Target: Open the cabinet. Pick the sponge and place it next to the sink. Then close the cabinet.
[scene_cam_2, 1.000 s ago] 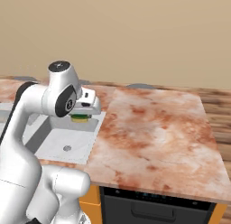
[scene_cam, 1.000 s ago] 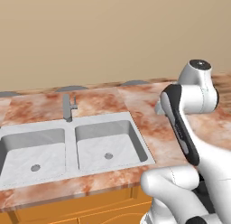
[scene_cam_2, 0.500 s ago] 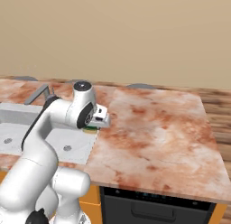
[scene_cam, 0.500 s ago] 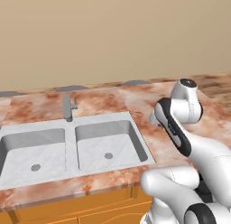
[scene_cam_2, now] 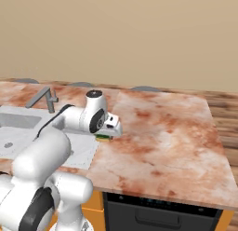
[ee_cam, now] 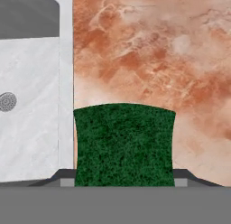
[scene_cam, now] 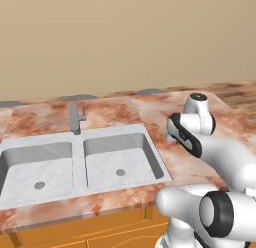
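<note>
At the left of the left base view lies the double steel sink [scene_cam: 80, 164], with its faucet [scene_cam: 76, 118] behind the divider. Right of it, the arm has swung down from a raised pose a second ago to a low reach over the marble bench [scene_cam: 175, 167], just past the sink's right rim.

In the right base view the gripper [scene_cam_2: 106, 135] now sits left of centre, close above the bench beside the basin; a second ago it hung higher, over the sink. The sponge [scene_cam_2: 103, 137] peeks out green and yellow under the hand, and the jaws are grasping it, apparently not yet let go.

In the hand view the sponge [ee_cam: 124, 145] fills the lower middle, its left edge over the sink rim [ee_cam: 65, 83], the rest over the marble.

The drop beside the sink looks imminent; releasing and closing the cabinet remain.
</note>
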Robot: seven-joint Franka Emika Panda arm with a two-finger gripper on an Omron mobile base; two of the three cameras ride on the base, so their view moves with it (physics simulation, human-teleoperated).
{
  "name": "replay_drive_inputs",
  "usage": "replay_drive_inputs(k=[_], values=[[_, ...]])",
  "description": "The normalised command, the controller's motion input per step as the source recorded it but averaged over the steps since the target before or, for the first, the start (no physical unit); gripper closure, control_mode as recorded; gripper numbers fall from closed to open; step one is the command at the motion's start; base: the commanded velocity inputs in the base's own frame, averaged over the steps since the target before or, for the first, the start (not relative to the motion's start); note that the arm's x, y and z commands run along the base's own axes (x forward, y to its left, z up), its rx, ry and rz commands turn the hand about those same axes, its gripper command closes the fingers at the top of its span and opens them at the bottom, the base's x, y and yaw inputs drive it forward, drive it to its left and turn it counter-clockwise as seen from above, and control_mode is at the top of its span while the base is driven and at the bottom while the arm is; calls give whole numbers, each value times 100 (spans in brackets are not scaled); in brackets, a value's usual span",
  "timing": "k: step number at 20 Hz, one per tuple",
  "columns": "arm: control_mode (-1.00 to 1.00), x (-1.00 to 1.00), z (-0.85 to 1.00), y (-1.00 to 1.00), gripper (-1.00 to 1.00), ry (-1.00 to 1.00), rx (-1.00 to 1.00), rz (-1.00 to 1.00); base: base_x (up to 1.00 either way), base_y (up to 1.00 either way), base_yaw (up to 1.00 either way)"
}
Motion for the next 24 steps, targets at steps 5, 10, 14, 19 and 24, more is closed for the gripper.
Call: replay_drive_inputs(k=[5,10,14,19,24], values=[[-100,39,-25,-6,100,22,-4,-2,0,0,0],[-100,12,-22,0,100,11,1,0,0,0,0],[-100,0,-35,0,100,0,11,0,0,0,0],[-100,0,-33,0,100,-1,15,0,0,0,0],[-100,3,-23,0,100,-5,11,0,0,0,0]])
